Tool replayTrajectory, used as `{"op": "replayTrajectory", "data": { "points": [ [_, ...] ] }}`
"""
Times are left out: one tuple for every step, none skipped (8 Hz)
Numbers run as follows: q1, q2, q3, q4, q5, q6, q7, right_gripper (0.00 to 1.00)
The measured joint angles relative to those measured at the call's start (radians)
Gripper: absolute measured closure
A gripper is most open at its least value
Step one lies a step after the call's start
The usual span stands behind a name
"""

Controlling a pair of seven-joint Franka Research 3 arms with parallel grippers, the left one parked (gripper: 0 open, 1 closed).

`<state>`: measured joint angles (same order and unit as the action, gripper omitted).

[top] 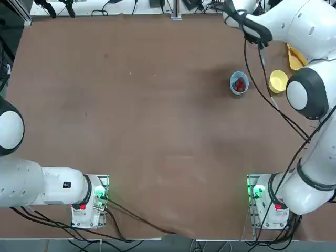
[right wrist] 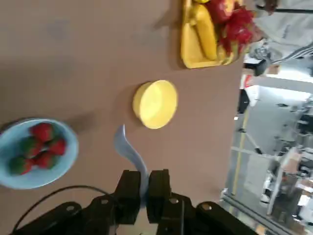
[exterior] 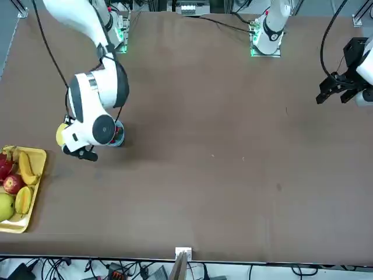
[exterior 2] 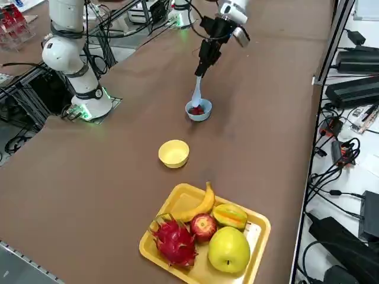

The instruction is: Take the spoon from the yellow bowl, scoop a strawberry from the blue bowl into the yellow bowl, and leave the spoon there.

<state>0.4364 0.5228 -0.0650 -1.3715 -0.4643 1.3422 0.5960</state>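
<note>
My right gripper (exterior 2: 201,71) hangs high to one side of the blue bowl (exterior 2: 199,111), shut on the handle of the pale spoon (exterior 2: 196,93). The spoon points down, its scoop end well above the table, off to the side of the bowl. In the wrist view the fingers (right wrist: 128,182) pinch the spoon (right wrist: 128,149), whose scoop end lies between the blue bowl (right wrist: 19,177) and the yellow bowl (right wrist: 155,104). Several red strawberries (right wrist: 41,148) lie in the blue bowl. The yellow bowl (exterior 2: 174,153) stands empty beside the blue one, toward the table's right edge.
A rectangular yellow tray (exterior 2: 251,228) with a banana, an apple, a dragon fruit and other fruit sits near the far right corner, just beyond the yellow bowl. A black cable (top: 268,92) from the right arm hangs between the two bowls in the top view.
</note>
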Motion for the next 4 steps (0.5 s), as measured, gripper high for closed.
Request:
{"op": "replayTrajectory", "data": {
  "points": [
    [0.009, 0.000, 0.000, 0.019, 0.056, -0.001, 0.054, 0.89],
    [0.015, 0.003, 0.000, 0.032, 0.106, -0.001, 0.122, 0.89],
    [0.020, 0.006, 0.000, 0.045, 0.154, 0.005, 0.183, 0.89],
    [0.025, 0.009, 0.000, 0.055, 0.205, 0.018, 0.235, 0.89]
  ]
}}
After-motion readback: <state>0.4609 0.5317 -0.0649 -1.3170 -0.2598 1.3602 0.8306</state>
